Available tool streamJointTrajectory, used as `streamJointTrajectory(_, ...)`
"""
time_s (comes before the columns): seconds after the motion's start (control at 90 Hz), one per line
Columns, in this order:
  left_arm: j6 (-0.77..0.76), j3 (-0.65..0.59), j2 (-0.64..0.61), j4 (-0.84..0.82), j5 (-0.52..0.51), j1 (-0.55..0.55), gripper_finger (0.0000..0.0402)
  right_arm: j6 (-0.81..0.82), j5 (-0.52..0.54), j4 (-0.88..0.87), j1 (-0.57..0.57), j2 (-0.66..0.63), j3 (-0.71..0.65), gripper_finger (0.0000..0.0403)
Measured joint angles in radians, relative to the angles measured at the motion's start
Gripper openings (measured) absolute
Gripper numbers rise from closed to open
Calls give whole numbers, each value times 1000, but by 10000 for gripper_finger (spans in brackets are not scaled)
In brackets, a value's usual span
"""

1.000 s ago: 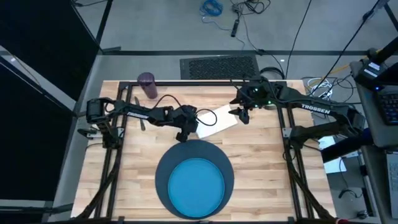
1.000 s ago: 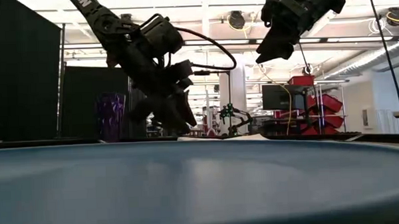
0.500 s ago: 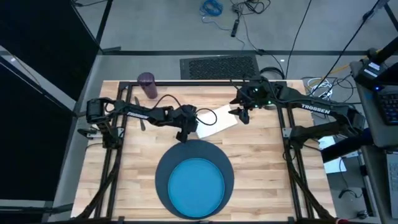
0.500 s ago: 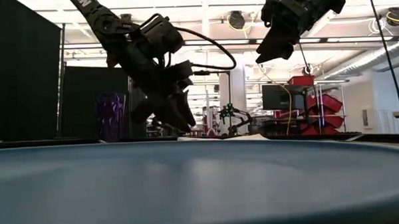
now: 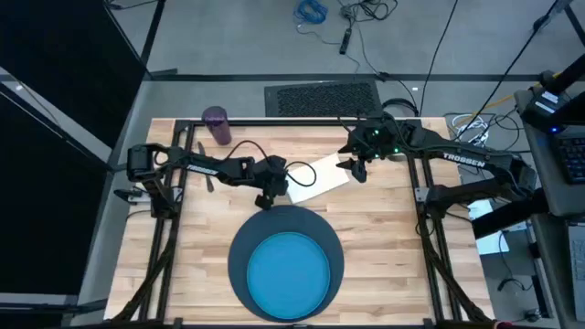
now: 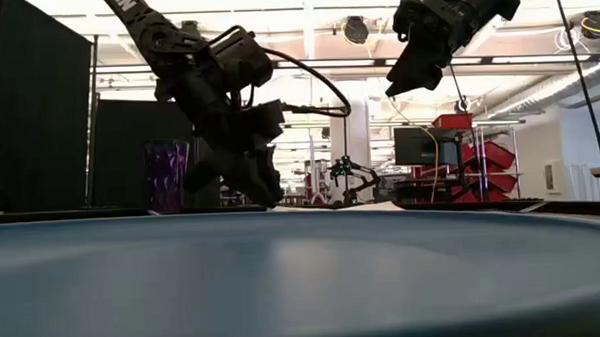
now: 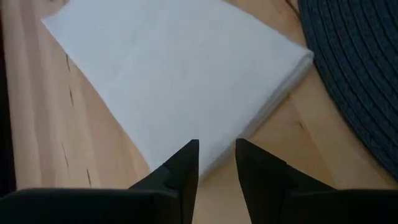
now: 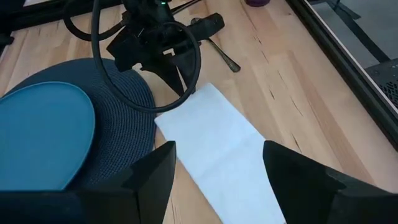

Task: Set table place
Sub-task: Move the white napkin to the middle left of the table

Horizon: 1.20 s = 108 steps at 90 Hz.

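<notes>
Table fills the middle of the high view, pale wood planks with black frame bars down both sides. Dark round mat sits bottom centre, blue plate on top of it, roughly centred. White napkin lies flat on the wood just above the mat, slightly right of centre, tilted, its lower left corner close to the mat's edge. Purple cup stands upright at upper left near the table's far edge. A piece of metal cutlery lies left of centre, partly under the left arm; cannot tell which piece.

Left gripper is low at the centre of the high view, at the napkin's lower left corner and right above the mat rim. In the left wrist view the left gripper shows its two dark fingers with only a narrow gap between them, tips over the napkin's edge, mat at the right of that frame; nothing visibly pinched.

Right gripper hovers over the napkin's upper right end, right of centre in the high view. In the right wrist view its fingers are spread wide, napkin seen between them well below. Low view has it raised at upper right, off the table.
</notes>
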Motion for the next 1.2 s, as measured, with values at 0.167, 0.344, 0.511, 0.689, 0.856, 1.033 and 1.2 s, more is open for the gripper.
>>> streamJointTrajectory(0.167, 1, 0, 42, 20, 3, 1, 91, 0, 0, -4, 0, 0, 0, 228)
streamJointTrajectory(0.344, 9, 1, 82, 41, -4, -1, 91, -1, 0, -5, 0, 0, 0, 228)
streamJointTrajectory(0.511, 16, 3, 91, 48, -16, -1, 90, -1, 0, -5, 0, 0, 0, 228)
streamJointTrajectory(0.689, 117, 5, 93, 42, -83, -23, 30, -1, 0, -3, 0, 0, 0, 228)
streamJointTrajectory(0.856, 141, 14, 93, 16, -114, -41, 2, 3, 0, -3, 0, 0, 0, 228)
streamJointTrajectory(1.033, 134, 13, 64, -81, -198, -55, 0, 6, 0, -5, 0, 0, 0, 228)
streamJointTrajectory(1.2, 43, 13, 18, -235, -203, -78, 0, 16, 0, -10, 0, 0, 0, 228)
